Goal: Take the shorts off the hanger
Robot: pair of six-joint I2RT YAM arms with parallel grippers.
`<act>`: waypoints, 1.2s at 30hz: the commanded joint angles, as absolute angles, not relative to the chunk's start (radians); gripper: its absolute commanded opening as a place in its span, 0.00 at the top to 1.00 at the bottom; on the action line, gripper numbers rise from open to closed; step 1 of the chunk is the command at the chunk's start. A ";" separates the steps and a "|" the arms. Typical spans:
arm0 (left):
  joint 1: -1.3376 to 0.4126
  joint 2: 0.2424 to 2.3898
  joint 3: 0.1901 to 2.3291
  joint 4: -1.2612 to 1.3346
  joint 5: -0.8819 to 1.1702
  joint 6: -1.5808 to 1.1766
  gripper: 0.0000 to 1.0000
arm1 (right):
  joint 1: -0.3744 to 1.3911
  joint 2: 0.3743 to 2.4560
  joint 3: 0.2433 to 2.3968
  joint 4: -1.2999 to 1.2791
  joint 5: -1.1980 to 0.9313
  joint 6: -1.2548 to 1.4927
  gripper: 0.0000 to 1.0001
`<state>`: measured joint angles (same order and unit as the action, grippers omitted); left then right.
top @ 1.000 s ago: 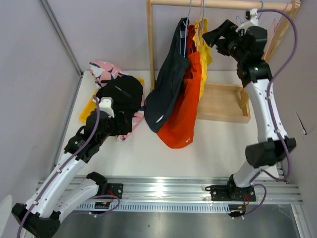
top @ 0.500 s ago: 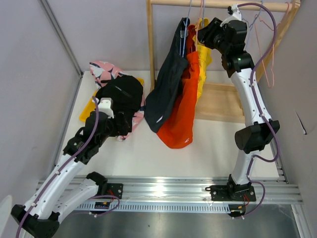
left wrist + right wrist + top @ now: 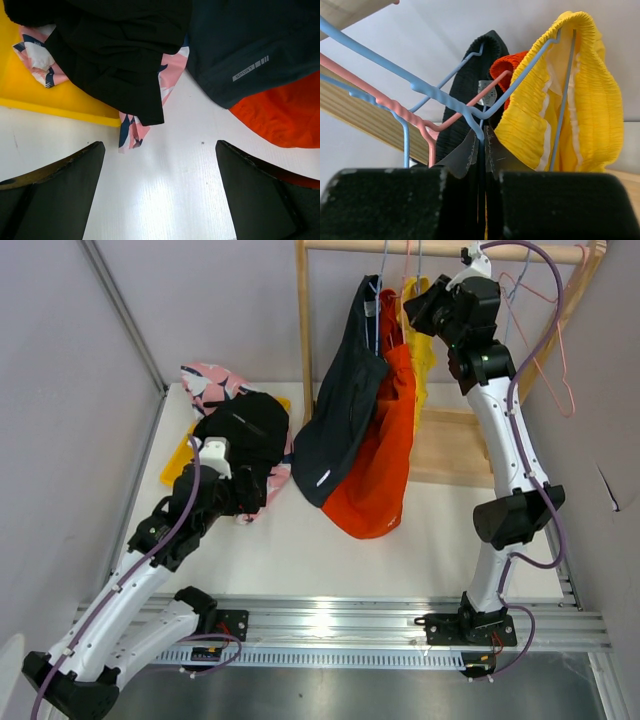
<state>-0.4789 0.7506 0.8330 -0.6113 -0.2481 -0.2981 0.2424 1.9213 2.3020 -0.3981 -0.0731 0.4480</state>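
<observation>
From above, right claw (image 3: 420, 302) is up at the rail (image 3: 440, 248) by the yellow shorts (image 3: 426, 358); left-wrist cam: left claw (image 3: 159, 150) gapes empty nr black shorts (image 3: 115, 55); right-wrist cam: right claw's clenched on the blue hanger (image 3: 440, 95) holding that pair, so it's the grip step, next prob. needs unhooking it.

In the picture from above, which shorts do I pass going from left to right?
pink printed shorts → black shorts → dark grey shorts → orange-red shorts → yellow shorts

Black shorts (image 3: 245, 435) cover most of the pink printed pair (image 3: 212, 380); orange-red shorts (image 3: 380, 480) hide much of the yellow pair (image 3: 425, 355).
</observation>
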 commanded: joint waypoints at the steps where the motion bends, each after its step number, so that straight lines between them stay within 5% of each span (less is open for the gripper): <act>1: -0.512 0.753 0.862 -0.569 -0.225 -0.299 0.01 | 0.236 1.816 2.313 -0.383 -0.002 0.393 1.00; 12: -0.994 1.037 1.289 -0.494 -0.365 -0.264 0.01 | 0.190 1.542 1.996 -0.340 0.092 0.416 1.00; 20: -1.199 1.222 1.465 -0.312 -0.193 -0.187 0.01 | 0.216 1.344 1.813 -0.354 0.080 0.459 1.00; 36: -1.266 1.532 1.606 -0.045 0.066 -0.115 0.01 | 0.252 1.276 1.868 -0.446 0.049 0.480 1.00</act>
